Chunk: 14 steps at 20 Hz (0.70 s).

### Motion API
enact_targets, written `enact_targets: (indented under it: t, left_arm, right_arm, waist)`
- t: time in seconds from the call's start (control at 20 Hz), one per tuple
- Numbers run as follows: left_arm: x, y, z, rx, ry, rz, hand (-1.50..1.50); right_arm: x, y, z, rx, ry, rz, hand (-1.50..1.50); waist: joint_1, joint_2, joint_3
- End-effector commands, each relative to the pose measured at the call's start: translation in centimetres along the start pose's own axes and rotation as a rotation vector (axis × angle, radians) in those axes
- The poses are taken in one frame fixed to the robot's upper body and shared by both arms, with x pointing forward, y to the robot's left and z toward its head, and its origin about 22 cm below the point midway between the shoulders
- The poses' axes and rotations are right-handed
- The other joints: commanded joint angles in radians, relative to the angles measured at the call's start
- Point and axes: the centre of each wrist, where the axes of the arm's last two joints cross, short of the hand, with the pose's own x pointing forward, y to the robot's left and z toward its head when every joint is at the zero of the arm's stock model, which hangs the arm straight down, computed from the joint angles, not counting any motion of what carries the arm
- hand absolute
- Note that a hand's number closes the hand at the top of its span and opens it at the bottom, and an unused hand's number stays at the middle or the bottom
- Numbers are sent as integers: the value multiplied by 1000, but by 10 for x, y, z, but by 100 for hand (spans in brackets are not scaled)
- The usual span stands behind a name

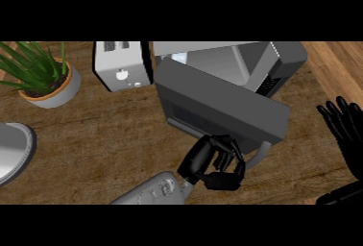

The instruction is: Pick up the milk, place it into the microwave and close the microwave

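judging the door-closing as the step in hand: dark grey microwave door [220, 103] standing half-swung, long edge running upper left to lower right, pale curved handle [264, 151] at its near end. left hand [212, 166] right against that lower edge, just left of the handle, fingers curled, nothing seen inside them. milk carton nowhere in sight, probably behind the door inside the grey microwave [284, 57]. right hand [344, 125] resting open at the right edge, farther off.

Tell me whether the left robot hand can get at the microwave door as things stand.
Probably yes: the left robot hand sits right at the open microwave door, at its lower edge beside the handle, with nothing between them.
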Motion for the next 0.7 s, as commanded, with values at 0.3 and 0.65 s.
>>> enact_targets:
  t: [0.3, 0.65]
  left_arm:
    - [25, 24, -48, 166, 11, 17, 150]
    - [39, 47, -69, 310, -29, 146, 150]
  right_arm:
    - [23, 2, -24, 122, -56, -59, -150]
    - [31, 0, -29, 132, -64, -95, -150]
  waist:
    - [-85, 20, 1]
    - [-117, 41, -4]
